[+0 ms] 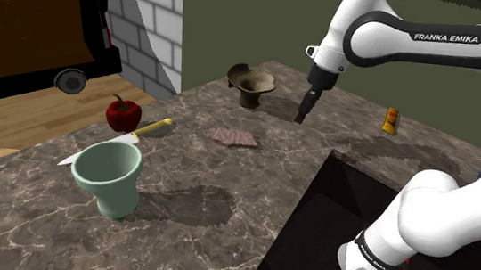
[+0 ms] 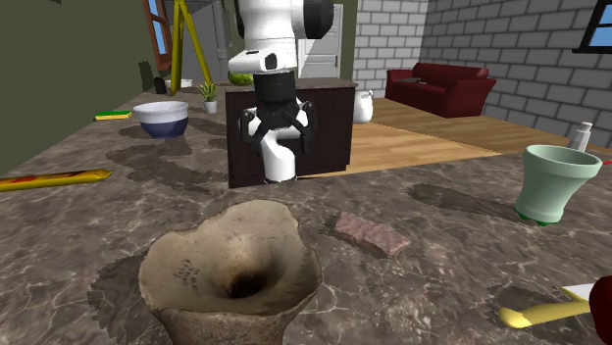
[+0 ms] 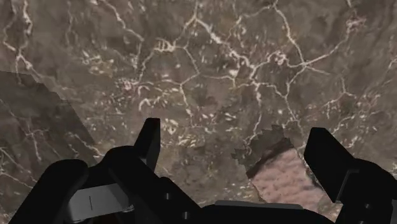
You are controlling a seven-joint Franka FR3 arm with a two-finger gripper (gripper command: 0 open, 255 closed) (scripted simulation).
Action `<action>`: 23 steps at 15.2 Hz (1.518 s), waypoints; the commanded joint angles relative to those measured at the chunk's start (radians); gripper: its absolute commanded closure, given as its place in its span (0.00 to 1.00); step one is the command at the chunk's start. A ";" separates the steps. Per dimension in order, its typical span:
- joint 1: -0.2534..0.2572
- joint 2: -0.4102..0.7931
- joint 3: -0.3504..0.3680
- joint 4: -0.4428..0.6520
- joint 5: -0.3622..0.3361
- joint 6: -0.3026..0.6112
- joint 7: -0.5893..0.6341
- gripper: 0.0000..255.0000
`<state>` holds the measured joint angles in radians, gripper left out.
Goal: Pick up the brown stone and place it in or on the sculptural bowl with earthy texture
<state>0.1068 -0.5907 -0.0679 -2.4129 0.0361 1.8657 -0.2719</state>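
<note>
Pincer [image 3: 236, 145], spread wide and empty above the bench [image 1: 185, 241], poised to straddle the flat brown stone [image 1: 234, 137] lying near the sculptural bowl [image 1: 252, 83].

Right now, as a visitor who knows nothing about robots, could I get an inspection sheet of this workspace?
Surface: dark marbled countertop with white veins.
Job's things: flat brownish stone lying on the counter, untouched; earthy flared bowl upright and empty.
Clutter: pale green cup, red bell pepper, yellow-handled knife, blue-and-white bowl.
Hand: open, above the counter, holding nothing; the stone lies beside one finger.
Cables: nothing seen.
Surroundings: grey brick wall, red sofa, wooden floor.
</note>
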 commanded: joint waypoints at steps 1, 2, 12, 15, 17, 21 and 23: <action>0.032 0.056 -0.007 0.011 0.004 0.059 -0.077 0.00; 0.049 0.085 -0.008 0.019 0.008 0.086 -0.112 0.00; 0.205 0.355 0.012 0.128 0.066 0.306 -0.455 0.00; 0.235 0.408 0.025 0.154 0.081 0.345 -0.531 0.00; 0.236 0.423 0.026 0.142 0.084 0.372 -0.533 0.00; 0.239 0.454 0.028 0.119 0.091 0.426 -0.537 0.00; 0.241 0.467 0.029 0.111 0.093 0.447 -0.539 0.00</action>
<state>0.3468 -0.1302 -0.0391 -2.2972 0.1281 2.3012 -0.8096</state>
